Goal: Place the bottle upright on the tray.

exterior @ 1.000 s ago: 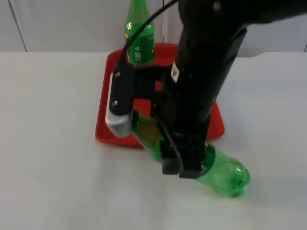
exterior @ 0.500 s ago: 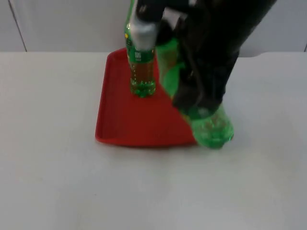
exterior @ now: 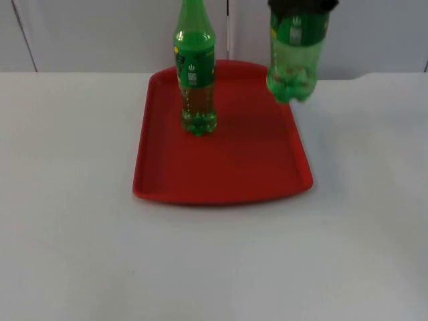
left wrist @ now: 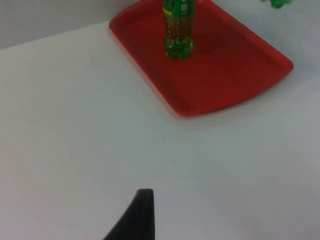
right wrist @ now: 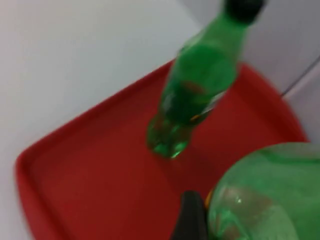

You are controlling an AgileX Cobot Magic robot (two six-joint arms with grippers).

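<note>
We've got the second bottle (exterior: 294, 60) gripped upright in our right gripper (exterior: 302, 7), hanging above the tray's (exterior: 221, 180) far corner; the set-down remains.

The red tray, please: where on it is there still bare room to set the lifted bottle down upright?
The tray is bare across its near half and its right side, below the lifted bottle held in the right gripper. Only the far-left part is taken, by the standing bottle.
</note>
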